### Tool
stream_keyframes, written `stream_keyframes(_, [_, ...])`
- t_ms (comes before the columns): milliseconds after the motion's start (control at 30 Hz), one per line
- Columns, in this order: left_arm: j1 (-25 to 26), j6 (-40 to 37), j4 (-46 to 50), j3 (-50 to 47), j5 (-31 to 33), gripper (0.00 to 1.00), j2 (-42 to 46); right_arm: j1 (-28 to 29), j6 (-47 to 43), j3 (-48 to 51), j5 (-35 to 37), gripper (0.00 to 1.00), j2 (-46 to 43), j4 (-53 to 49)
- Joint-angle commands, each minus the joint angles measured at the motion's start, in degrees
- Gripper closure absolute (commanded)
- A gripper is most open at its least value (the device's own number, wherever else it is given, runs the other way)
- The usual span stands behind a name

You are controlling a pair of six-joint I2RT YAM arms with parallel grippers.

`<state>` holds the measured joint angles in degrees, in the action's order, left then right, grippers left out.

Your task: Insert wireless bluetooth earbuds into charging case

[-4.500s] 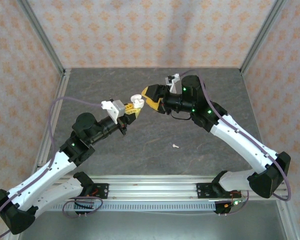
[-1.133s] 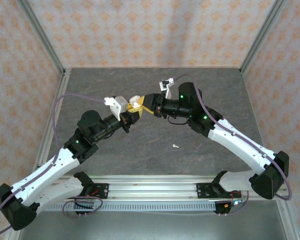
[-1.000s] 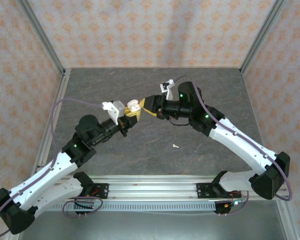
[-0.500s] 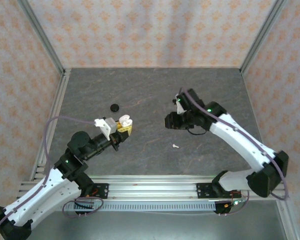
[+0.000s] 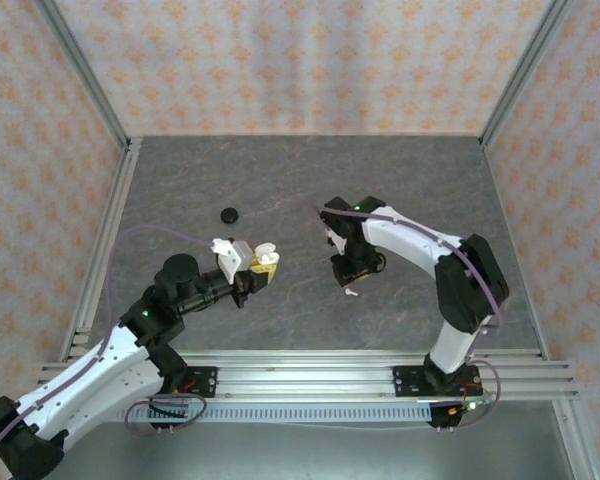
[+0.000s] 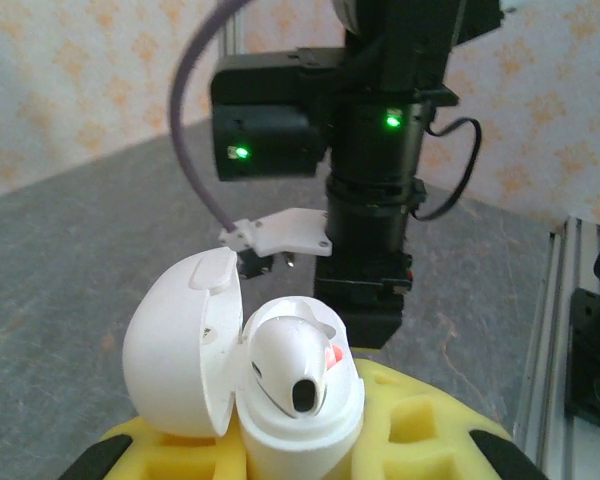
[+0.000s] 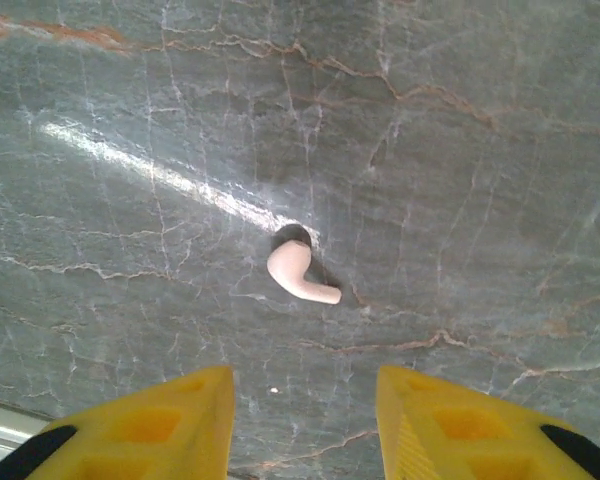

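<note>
My left pincer pinches the charging case, holding it raised above the desk. The case is a glossy white rounded shell with its lid swung open to one side. One white earbud sits inside, a dark opening at its tip. My right pincer hangs spread over the second earbud, a white, hook-shaped bud lying loose and untouched on the grey marbled desk.
</note>
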<state>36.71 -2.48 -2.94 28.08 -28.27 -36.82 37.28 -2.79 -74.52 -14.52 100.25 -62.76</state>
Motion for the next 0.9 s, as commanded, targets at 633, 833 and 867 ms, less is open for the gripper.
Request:
stream_keyframes(633, [-0.15, -3.72, 1.53, 0.32, -0.48, 1.0, 2.05, 0.7, -6.02, 0.29, -0.96, 0.57, 11.55, 1.66])
stream_keyframes(833, [-0.14, -3.41, 1.72, 0.05, -0.12, 1.0, 2.54, 0.69, -4.88, 0.76, -0.88, 0.62, 12.76, 1.38])
stream_keyframes(867, [-0.13, -3.28, 1.71, -0.04, -0.12, 1.0, 2.58, 0.65, -4.71, 0.92, -0.55, 0.62, 12.64, 1.2])
